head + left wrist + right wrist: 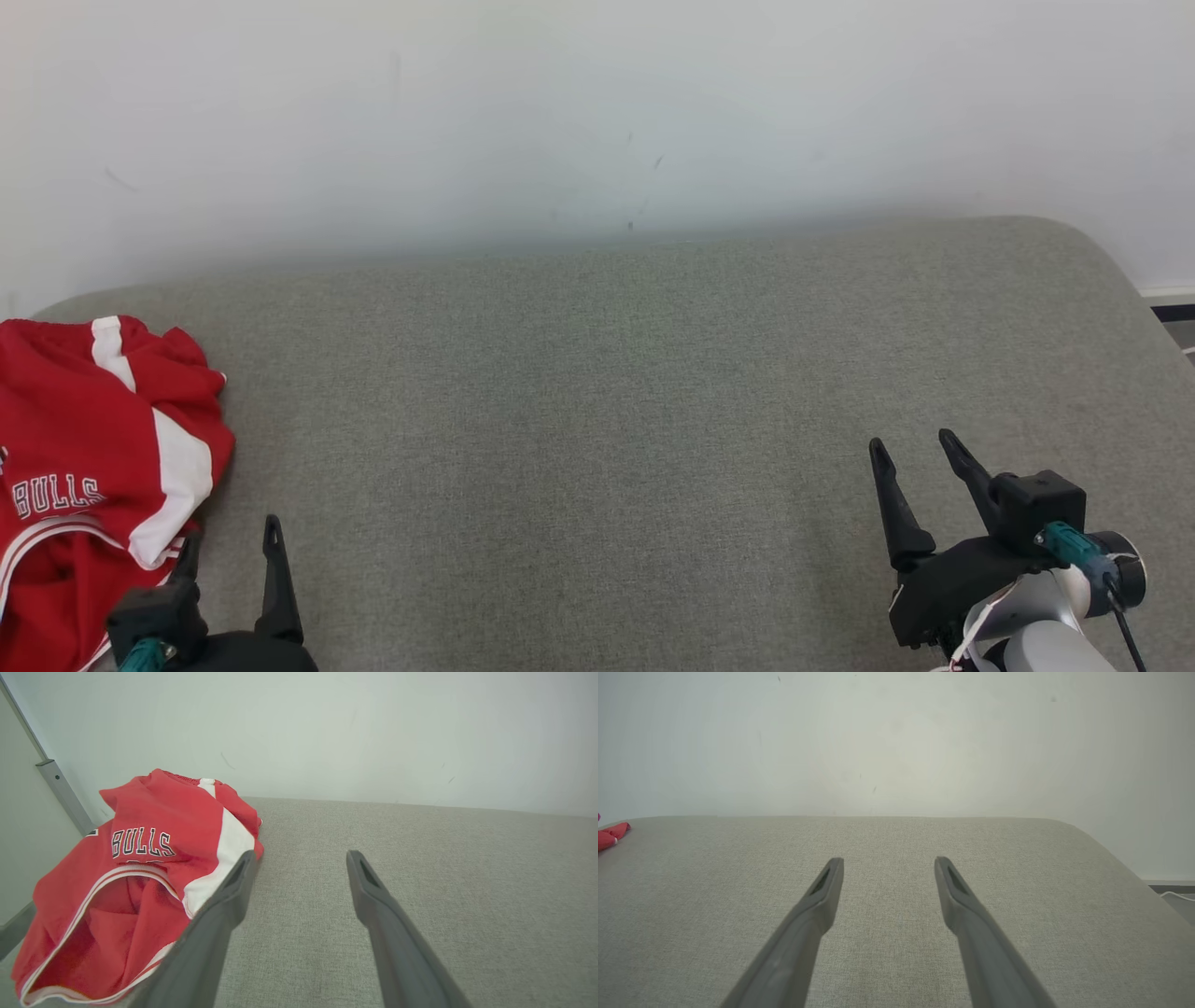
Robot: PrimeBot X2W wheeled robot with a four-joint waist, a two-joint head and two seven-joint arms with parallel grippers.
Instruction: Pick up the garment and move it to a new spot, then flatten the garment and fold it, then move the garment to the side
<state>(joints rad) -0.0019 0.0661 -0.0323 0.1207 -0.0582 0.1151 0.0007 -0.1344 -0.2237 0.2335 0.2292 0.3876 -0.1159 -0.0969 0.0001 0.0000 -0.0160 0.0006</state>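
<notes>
**One limp red garment, two open grippers**

The garment (103,467) lies crumpled at the left end of the grey cushion (607,420), close to the white wall (327,728) behind it. It is red with a broad white stripe and the word BULLS in white letters. In the left wrist view a trimmed opening gapes toward the camera, edged in thin white lines.

It looks like thin sports fabric: light, soft and quite without stiffness. It will likely sag from any one point of hold and trail over the cushion when carried. It seems in no way fragile, though smooth cloth of this kind may slide out of a shallow pinch. The best hold is probably the trimmed edge of the opening or the near fold by the white stripe, where the layers lie thicker. For flattening, two holds set well apart along one edge would serve better than one.

The left gripper (231,534) stands with its jaws wide apart and nothing between them. Its outer finger is just beside the garment's near edge; whether it touches cannot be told. The right gripper (910,441) is likewise spread and empty, well apart from the garment, over bare cushion at the right.

Counted: one garment, one cushion, two grippers, two dark fingers on each.
</notes>
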